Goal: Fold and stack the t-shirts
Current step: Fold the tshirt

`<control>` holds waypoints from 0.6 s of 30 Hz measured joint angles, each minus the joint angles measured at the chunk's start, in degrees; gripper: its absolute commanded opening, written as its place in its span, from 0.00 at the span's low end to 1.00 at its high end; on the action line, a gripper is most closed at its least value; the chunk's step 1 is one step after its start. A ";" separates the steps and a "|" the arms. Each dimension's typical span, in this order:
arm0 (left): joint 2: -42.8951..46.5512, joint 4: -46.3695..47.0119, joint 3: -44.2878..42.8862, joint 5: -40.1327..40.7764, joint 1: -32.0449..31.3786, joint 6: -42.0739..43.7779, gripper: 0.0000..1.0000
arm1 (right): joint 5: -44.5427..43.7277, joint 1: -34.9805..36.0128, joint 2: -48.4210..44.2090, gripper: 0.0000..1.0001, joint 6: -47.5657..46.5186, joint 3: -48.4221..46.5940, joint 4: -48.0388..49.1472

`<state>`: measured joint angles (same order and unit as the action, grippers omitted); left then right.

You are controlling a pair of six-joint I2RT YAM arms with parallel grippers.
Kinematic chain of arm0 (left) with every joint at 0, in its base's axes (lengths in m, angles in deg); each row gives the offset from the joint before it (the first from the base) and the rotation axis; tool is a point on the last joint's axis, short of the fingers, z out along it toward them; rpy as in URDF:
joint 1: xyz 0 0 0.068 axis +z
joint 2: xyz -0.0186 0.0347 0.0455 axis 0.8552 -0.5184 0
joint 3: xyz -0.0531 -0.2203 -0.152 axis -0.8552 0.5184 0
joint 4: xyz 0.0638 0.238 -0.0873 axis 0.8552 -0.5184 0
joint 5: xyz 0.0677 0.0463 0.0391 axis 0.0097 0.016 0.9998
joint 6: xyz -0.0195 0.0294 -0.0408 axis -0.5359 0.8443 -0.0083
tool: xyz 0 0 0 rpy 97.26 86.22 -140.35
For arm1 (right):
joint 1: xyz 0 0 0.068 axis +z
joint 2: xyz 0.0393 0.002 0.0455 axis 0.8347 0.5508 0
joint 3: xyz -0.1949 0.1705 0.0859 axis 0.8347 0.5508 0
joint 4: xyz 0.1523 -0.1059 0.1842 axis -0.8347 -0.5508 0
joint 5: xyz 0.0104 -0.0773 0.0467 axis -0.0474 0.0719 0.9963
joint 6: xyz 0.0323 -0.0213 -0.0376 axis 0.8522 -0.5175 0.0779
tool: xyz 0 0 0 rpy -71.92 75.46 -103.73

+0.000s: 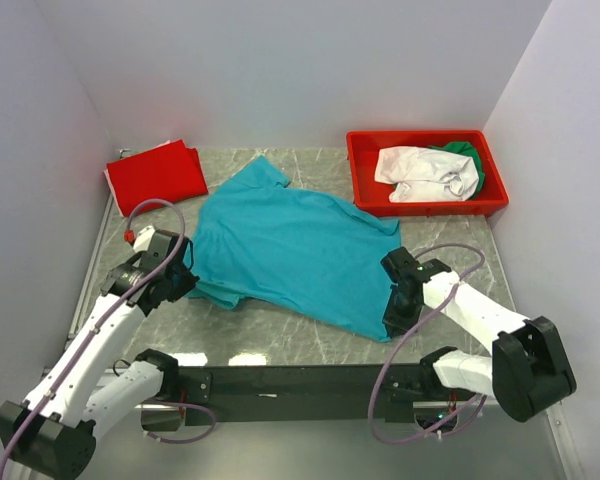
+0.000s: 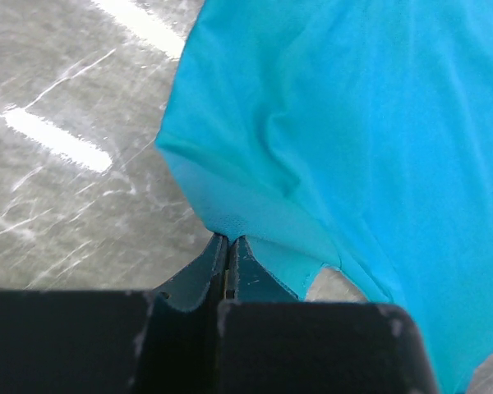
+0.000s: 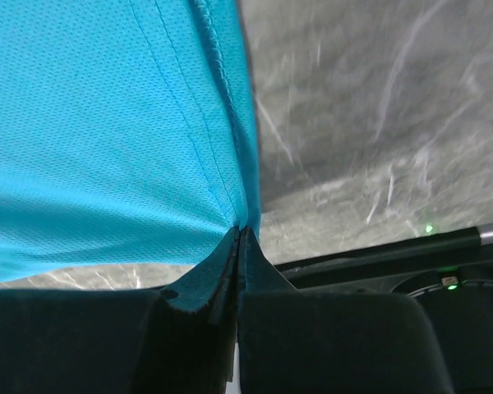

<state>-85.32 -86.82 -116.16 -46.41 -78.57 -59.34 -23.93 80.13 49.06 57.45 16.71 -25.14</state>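
Cloth lies spread across the table (image 1: 280, 345) in the top view: the teal shirt (image 1: 290, 250) is flat in the middle, sleeves to the left and hem to the right. The folded red shirt (image 1: 158, 175) sits in the far left corner, apart from it. The white shirt (image 1: 420, 172) and green shirt (image 1: 467, 152) are bundled together in the bin (image 1: 430, 208) at the far right. The left gripper (image 1: 187, 275) is at the teal shirt's near left sleeve and the right gripper (image 1: 393, 322) at its near right hem corner, but from up here the jaws cannot be made out. The left wrist view settles it: the jaws are clenched on the sleeve's edge, with the cloth rising from them over bare marble. The right wrist view shows the same on its side, jaws pinched tight on the stitched hem, and adds the black rail (image 3: 353, 261) just past the table's edge.
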 measured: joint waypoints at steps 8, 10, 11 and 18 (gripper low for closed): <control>6.21 -5.53 0.00 0.76 0.00 -1.16 0.01 | 1.97 3.26 -5.27 0.00 3.67 4.76 -0.22; 7.52 -6.93 0.00 0.94 0.00 -1.53 0.01 | 2.58 4.31 -6.03 0.00 4.48 5.33 -0.31; 7.98 -7.45 0.00 1.03 0.00 -1.62 0.01 | 2.84 4.66 -6.36 0.00 4.76 5.53 -0.28; 8.57 -7.69 -0.11 1.14 0.00 -0.79 0.01 | 3.04 5.57 -8.94 0.00 6.45 5.51 -1.55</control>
<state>-76.75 -94.51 -116.27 -45.27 -78.57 -60.13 -20.89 85.71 40.12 63.90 22.22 -26.69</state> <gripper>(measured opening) 0.016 0.007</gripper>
